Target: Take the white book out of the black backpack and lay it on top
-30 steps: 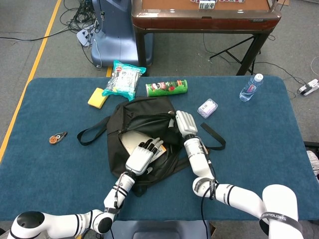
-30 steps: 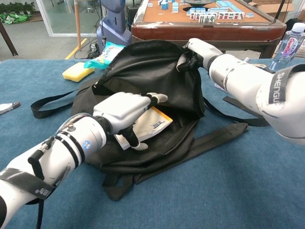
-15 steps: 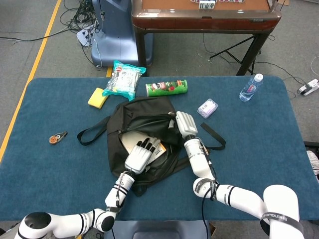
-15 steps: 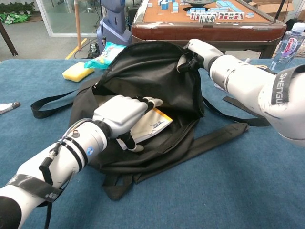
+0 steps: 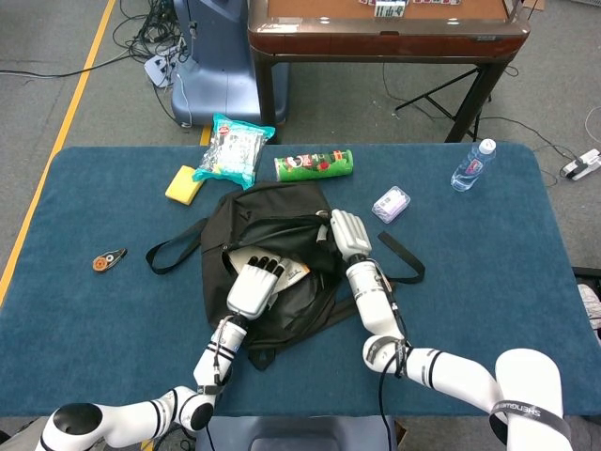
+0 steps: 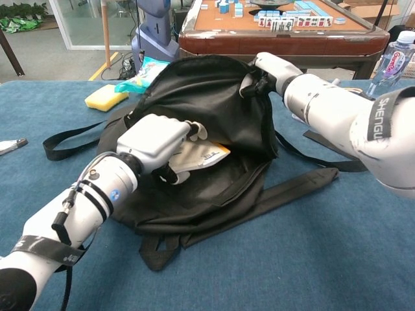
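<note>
At frame centre, the left robot hand (image 6: pixel 162 139) clamps the thin white book (image 6: pixel 200 155); the right robot hand (image 6: pixel 264 72) grips the limp black fabric backpack (image 6: pixel 214 97) flap, which could sag and snag the book.

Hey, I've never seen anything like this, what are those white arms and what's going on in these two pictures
Those are a robot's two arms, each ending in a hand with fingers. One picture looks down from its head, the other looks forward from its chest. On the blue table lies a black backpack, opened. The right hand grips the backpack's upper edge, holding it open. The left hand is inside the opening, on a white book; whether it grips the book is unclear. Also on the table: a yellow sponge, a snack bag, a green can and a water bottle.
</note>
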Motion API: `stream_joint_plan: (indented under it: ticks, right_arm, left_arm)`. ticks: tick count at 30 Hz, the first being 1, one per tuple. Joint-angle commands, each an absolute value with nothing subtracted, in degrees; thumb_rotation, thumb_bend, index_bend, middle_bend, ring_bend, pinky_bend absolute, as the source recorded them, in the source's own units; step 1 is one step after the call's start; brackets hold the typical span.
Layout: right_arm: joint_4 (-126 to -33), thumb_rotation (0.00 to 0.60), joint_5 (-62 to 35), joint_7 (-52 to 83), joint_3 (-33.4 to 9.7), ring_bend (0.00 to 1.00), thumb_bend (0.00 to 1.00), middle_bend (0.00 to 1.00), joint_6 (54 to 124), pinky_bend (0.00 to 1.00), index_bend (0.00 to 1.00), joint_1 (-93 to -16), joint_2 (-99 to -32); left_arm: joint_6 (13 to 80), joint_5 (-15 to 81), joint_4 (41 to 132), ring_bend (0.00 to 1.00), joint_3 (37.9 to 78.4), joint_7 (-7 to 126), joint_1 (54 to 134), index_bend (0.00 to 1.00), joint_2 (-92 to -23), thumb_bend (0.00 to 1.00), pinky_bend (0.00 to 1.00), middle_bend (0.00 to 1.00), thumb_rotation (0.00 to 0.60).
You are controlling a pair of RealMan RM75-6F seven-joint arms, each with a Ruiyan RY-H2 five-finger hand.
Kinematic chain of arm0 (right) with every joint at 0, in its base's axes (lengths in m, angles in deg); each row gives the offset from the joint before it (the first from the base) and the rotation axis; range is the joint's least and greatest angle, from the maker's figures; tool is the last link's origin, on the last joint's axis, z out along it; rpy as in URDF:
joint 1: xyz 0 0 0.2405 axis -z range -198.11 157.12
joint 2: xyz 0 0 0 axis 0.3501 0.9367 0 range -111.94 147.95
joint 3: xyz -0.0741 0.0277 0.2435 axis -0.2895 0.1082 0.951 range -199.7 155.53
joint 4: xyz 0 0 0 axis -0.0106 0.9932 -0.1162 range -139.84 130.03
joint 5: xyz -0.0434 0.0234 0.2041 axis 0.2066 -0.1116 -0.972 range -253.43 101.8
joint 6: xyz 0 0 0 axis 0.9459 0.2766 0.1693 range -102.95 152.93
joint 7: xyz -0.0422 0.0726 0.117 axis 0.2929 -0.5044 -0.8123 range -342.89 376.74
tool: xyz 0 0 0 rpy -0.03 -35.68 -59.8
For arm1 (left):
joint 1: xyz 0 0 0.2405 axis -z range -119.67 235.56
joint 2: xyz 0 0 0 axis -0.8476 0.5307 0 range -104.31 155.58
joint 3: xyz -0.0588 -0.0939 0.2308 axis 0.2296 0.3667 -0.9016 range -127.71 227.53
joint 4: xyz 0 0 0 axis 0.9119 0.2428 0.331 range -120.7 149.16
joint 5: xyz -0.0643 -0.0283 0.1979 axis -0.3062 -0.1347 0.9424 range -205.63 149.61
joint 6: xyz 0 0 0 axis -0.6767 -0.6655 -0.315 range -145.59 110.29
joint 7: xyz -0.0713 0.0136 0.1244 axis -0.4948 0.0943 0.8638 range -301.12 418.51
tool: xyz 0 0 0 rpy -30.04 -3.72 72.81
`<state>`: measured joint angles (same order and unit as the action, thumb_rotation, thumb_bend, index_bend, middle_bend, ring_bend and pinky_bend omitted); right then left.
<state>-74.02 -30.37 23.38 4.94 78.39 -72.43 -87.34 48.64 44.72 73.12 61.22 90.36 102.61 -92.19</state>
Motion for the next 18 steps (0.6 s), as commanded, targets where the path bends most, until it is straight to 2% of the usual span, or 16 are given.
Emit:
stream_joint_plan:
  ticks: [1, 8, 12, 18]
  right_arm:
    - [-74.08, 0.6, -30.48, 23.44, 5.02, 0.38, 0.85, 0.45, 78.46, 0.46, 0.68, -72.44, -87.27]
    - [-74.38, 0.6, -30.66, 23.61, 5.49, 0.38, 0.84, 0.45, 78.75, 0.46, 0.68, -72.64, -87.0]
    - [-74.6, 0.6, -30.79, 23.79, 5.62, 0.38, 0.84, 0.45, 78.89, 0.46, 0.68, -72.66, -86.74]
    - [-74.76, 0.6, -30.96, 23.7, 5.56, 0.38, 0.84, 0.45, 78.65, 0.46, 0.68, -72.62, -86.44]
  left_arm:
    - [49.84, 46.09, 71.83, 0.39, 61.24, 88.13, 102.44, 0.35, -92.42, 0.41, 0.45, 0.35, 0.6]
    - [54.73, 52.35, 66.81, 0.55, 60.13, 81.59, 102.56, 0.48, -92.12, 0.46, 0.64, 0.51, 0.6]
    - [58.13, 55.54, 64.17, 0.67, 59.32, 75.96, 102.12, 0.61, -91.84, 0.47, 0.74, 0.64, 0.6]
    - [63.73, 59.73, 65.13, 0.73, 57.87, 68.34, 100.31, 0.69, -88.31, 0.48, 0.8, 0.73, 0.6]
